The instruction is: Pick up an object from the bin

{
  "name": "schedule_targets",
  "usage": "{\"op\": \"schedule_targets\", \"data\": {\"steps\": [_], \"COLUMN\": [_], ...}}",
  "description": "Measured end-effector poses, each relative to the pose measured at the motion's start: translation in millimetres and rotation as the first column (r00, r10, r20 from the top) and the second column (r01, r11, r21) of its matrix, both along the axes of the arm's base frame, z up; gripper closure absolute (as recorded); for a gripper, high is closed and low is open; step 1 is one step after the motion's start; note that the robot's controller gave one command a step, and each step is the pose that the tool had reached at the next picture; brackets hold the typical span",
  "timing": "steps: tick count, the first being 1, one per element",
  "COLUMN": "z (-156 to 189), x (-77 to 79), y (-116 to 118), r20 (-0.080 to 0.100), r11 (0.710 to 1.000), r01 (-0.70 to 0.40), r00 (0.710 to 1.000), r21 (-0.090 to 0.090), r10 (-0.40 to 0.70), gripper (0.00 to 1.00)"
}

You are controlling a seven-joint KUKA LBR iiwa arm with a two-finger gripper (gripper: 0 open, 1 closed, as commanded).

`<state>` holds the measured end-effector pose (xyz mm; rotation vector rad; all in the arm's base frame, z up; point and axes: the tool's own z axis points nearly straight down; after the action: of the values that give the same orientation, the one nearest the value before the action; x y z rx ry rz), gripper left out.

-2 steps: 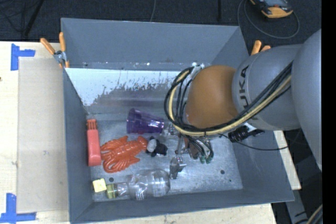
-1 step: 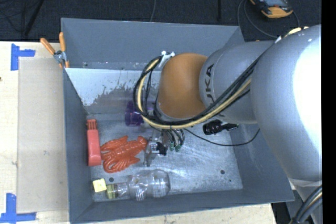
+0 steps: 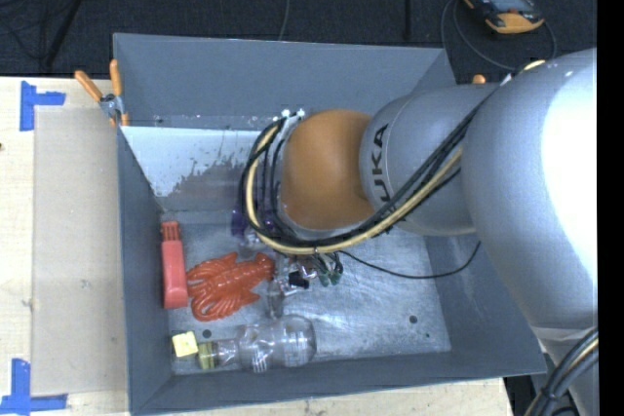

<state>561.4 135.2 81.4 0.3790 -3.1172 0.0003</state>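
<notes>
Hovering beside the orange lobster toy (image 3: 226, 285), the pincer (image 3: 282, 291) — open or closed, I cannot tell — may knock the clear bottle (image 3: 283, 342); it would roll.

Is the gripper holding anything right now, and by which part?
Cannot be told. The gripper is down at the right end of the orange lobster-like toy, near a clear plastic bottle; the wrist hides any hold.

Lobster toy (image 3: 229, 285) right of block (image 3: 174, 266)
</notes>
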Motion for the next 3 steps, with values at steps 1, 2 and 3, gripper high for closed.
{"op": "schedule_targets", "data": {"steps": [1,2,3], "z": [-9.2,-9.2,-8.2], "x": [9.3,9.3,9.1], "y": [14.7,14.8,14.7], "r20": [-0.004,-0.003,-0.003], "r11": [0.979,0.979,0.979], "r01": [0.205,0.205,0.205], "r00": [0.979,0.979,0.979], "r21": [-0.003,-0.003,-0.003], "r10": [-0.205,-0.205,-0.205], "gripper": [1.00,1.00,1.00]}}
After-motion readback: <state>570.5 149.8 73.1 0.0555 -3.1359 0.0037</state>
